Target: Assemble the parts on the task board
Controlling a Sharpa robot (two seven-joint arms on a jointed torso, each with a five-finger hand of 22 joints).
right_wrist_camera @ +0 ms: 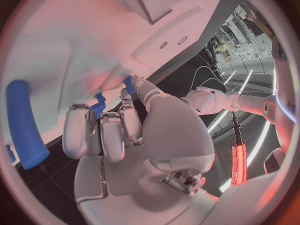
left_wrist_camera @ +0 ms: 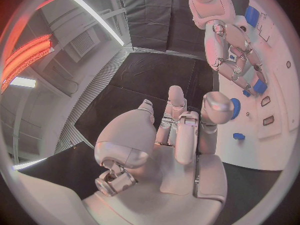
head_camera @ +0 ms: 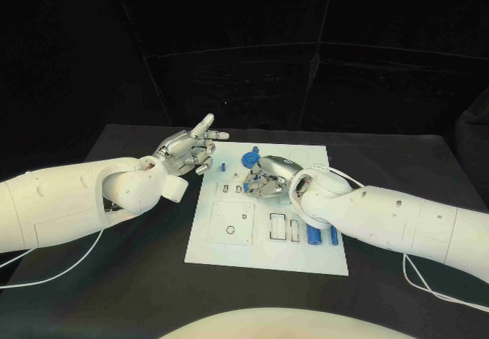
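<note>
**A:** Which hand is nearer the work?

**B:** The right hand [head_camera: 267,176]. It hangs over the far middle of the task board [head_camera: 267,251], fingers curled down and drawn together around a small blue part [right_wrist_camera: 99,105]. From the right wrist view, blue shows between the fingertips, and another bit of blue [right_wrist_camera: 129,83] sits just beyond them against the board. I judge it is pinching that part, though the fingers hide most of it.

**A:** And the left hand?

**B:** The left hand [head_camera: 187,152] is off the board's far-left corner, raised, fingers spread, one finger pointing away from the robot. It holds nothing.

**A:** So where does the piece lie from the right hand?

**B:** Directly under the fingertips, on the fingertip side of the palm. A round blue part [head_camera: 251,158] stands just past the knuckles, farther from the robot, touching or nearly touching the hand; I cannot tell which.

**A:** Long axis?

**B:** Of the pinched piece, I cannot tell; too little shows. The clear long one is the blue bar [head_camera: 313,236] behind the right wrist, beside the forearm. Its long axis runs toward and away from the robot, roughly along the board's side edge.

**A:** What does the coming move turn on?

**B:** Likely on lining the pinched piece straight above its seat in the board before pressing down.
</note>
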